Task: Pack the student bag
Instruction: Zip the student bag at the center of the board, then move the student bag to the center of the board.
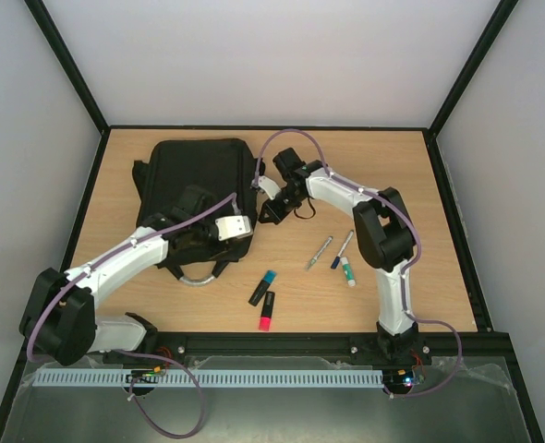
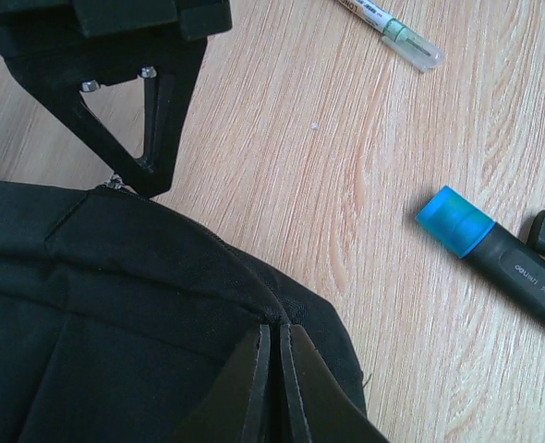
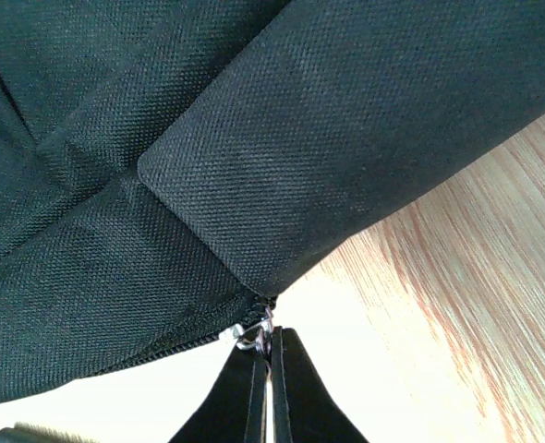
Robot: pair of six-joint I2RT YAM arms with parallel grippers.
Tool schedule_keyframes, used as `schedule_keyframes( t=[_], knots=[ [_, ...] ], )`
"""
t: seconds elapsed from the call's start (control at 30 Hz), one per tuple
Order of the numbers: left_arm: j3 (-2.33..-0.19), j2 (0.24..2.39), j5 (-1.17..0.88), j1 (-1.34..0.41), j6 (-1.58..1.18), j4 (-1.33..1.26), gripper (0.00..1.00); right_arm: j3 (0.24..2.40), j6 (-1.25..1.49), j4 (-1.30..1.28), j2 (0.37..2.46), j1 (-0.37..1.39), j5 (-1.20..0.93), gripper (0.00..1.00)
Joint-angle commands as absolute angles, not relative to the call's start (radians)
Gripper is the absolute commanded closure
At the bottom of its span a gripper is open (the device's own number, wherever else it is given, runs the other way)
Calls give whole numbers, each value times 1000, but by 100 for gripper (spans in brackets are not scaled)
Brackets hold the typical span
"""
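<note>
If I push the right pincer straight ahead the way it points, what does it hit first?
The bag. The right pincer is shut at the zip pull, and black fabric fills the view just ahead of its tips, though depth is hard to judge.

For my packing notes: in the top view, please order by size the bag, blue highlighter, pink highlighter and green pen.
1. bag, by far the largest.
2. blue highlighter and pink highlighter: they look alike, so I cannot rank them.
3. green pen, shorter and thinner.
</note>
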State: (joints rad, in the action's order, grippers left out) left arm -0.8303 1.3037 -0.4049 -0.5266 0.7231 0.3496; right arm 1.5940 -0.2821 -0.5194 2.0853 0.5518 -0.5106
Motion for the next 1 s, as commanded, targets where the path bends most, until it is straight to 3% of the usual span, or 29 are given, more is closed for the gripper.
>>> schedule_keyframes(
  t=[0.0, 0.13, 0.2, 0.27, 0.37, 0.43, 0.53, 0.6, 0.77, 0.97],
  knots=[
    [-827, 1280, -460, -523, 745, 444, 98, 1649, -256, -526, 2112, 526, -409, 99],
    [-835, 1279, -451, -522, 731, 449, 98, 1660, -238, -515, 2122, 526, -366, 98],
    [-860, 1288, -442, -522, 699, 465, 90, 1662, -239, -519, 2115, 526, -369, 96],
    [-914, 1310, -435, -516, 648, 499, 69, 1662, -245, -530, 2092, 526, -376, 95],
    [-975, 1307, -467, -479, 568, 509, 47, 1641, -252, -546, 2024, 523, -384, 89],
    [-983, 1274, -463, -462, 504, 470, 4, 1616, -252, -550, 1972, 522, -372, 75],
    [-1023, 1267, -375, -459, 384, 470, 1, 1587, -254, -568, 1903, 517, -330, 51],
    [-1123, 1322, -403, -456, 369, 594, 1, 1575, -255, -584, 1869, 512, -306, 43],
    [-1379, 1457, -447, -423, 166, 715, 1, 1572, -246, -635, 1812, 508, -262, 37],
    [-1463, 1490, -507, -351, -54, 549, 1, 1563, -291, -718, 1772, 508, -219, 35]
  ],
)
